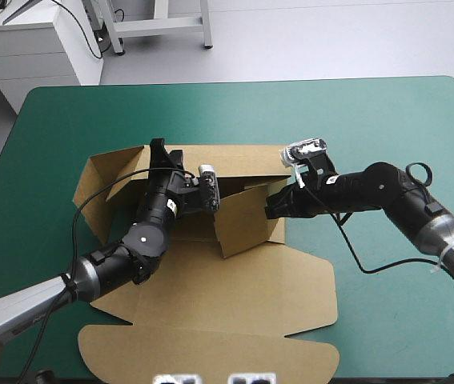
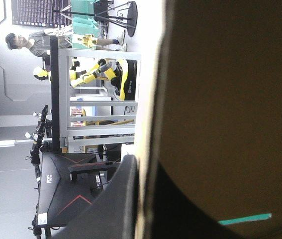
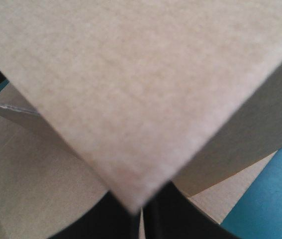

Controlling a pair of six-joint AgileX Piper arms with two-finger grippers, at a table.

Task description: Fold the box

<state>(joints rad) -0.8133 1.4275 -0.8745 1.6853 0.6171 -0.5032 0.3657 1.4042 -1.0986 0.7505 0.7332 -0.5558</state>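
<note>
The brown box (image 1: pixel 210 320) lies mid-table, its lid flat toward the near edge, with its back and left walls raised. My left gripper (image 1: pixel 158 147) is at the back wall near the left corner. In the left wrist view the board (image 2: pixel 230 124) fills the space beside one black finger (image 2: pixel 116 199), and the gripper (image 2: pixel 140 164) is shut on that wall. My right gripper (image 1: pixel 274 206) is at the upright right-hand flap. In the right wrist view a corner of the board (image 3: pixel 141 89) hangs in front of the shut fingers of that gripper (image 3: pixel 141 219).
The teal-green cover (image 1: pixel 387 120) shows beyond the box on the far and right sides, and beside the flap (image 3: pixel 270 199) in the right wrist view. The rounded lid flap (image 1: pixel 210 356) reaches close to the table's near edge.
</note>
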